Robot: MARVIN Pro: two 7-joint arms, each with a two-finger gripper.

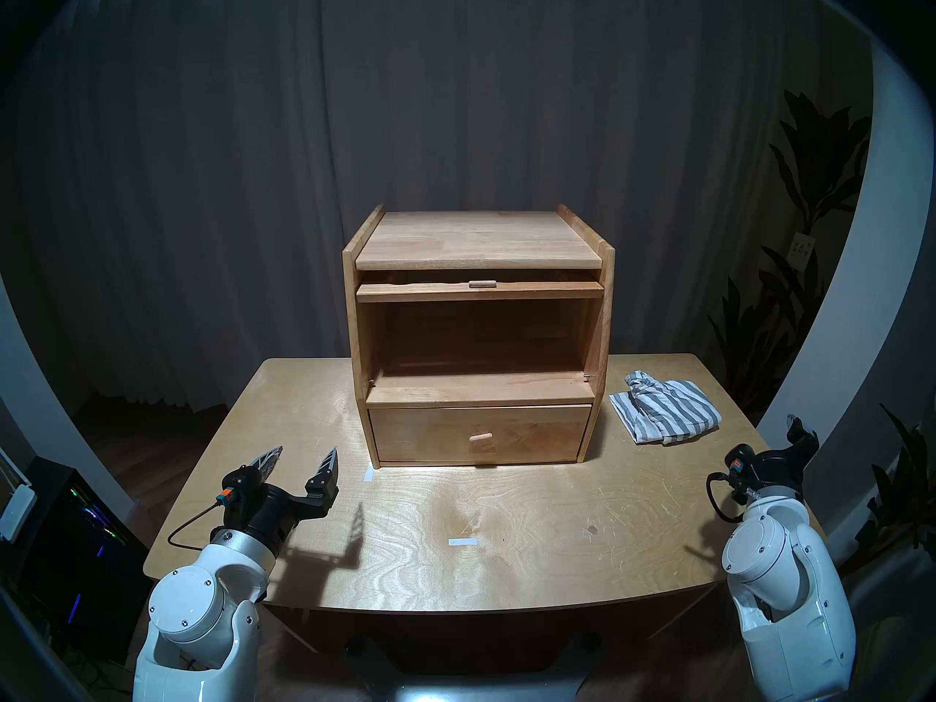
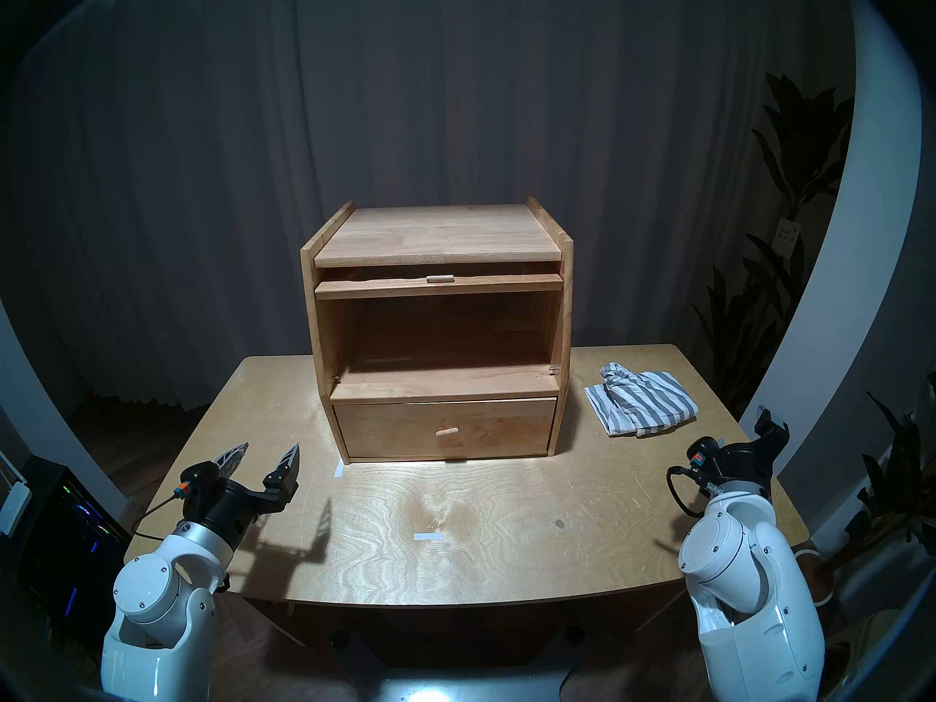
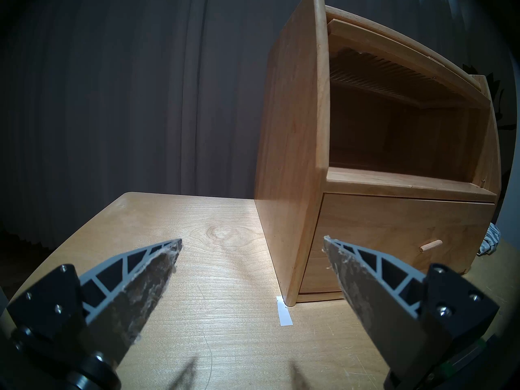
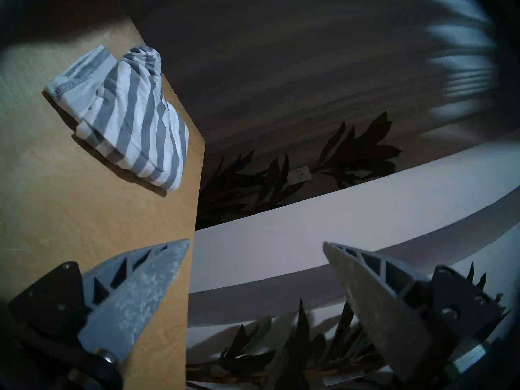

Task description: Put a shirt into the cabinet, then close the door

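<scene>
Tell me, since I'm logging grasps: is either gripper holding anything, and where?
Nothing is held. The left gripper and right gripper are open and empty; the shirt lies untouched.

We can read no text anywhere. A small white tag [image 1: 801, 250] hangs on the plant [image 1: 810, 179] at the right, and its dark marks are too small to make out.

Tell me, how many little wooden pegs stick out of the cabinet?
2. One peg sits on the door, which is tucked up under the cabinet top. The other peg is on the drawer at the bottom. None seems hidden.
</scene>
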